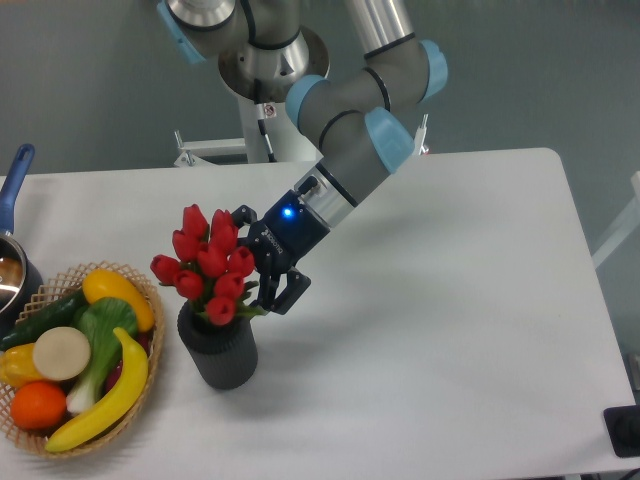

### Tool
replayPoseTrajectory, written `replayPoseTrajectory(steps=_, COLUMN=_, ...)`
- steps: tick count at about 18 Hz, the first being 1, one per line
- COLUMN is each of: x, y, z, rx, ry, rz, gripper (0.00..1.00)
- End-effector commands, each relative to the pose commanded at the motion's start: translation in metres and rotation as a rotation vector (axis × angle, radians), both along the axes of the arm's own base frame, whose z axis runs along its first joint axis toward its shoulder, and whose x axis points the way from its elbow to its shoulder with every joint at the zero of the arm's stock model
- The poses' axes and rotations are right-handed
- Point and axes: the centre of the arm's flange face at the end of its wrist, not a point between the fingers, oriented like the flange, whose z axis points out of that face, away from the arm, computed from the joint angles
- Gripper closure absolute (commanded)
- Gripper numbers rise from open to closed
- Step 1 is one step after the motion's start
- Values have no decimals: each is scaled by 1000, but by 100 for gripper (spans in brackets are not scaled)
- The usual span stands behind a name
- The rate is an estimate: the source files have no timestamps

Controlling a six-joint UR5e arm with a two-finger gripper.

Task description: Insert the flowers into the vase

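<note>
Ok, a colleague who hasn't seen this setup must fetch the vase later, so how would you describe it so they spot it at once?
Start at the wicker basket of plastic fruit at the table's front left. Just right of it stands the vase, with red flowers above its mouth. It is the only dark, ribbed cylinder there.

Flowers cover the fingertips of the gripper & their own stems, so can't tell if jaws are closed on the bunch or apart. Vase mouth mostly hidden by leaves/buds. Pot cut off at left edge, basket far side buried under fruit, black item bottom-right clipped, unidentifiable.
</note>
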Motion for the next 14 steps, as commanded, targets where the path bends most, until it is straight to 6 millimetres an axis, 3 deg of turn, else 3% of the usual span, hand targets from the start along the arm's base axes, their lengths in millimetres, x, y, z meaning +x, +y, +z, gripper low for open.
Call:
replayPoseTrajectory(steps=4, x=2, y=-6, z=32, rx=-19, ry=83, rz=30, gripper=0)
replayPoseTrajectory(steps=14, x=-3, y=-29, z=54, rx=-200, ry=301, rz=138, gripper=0)
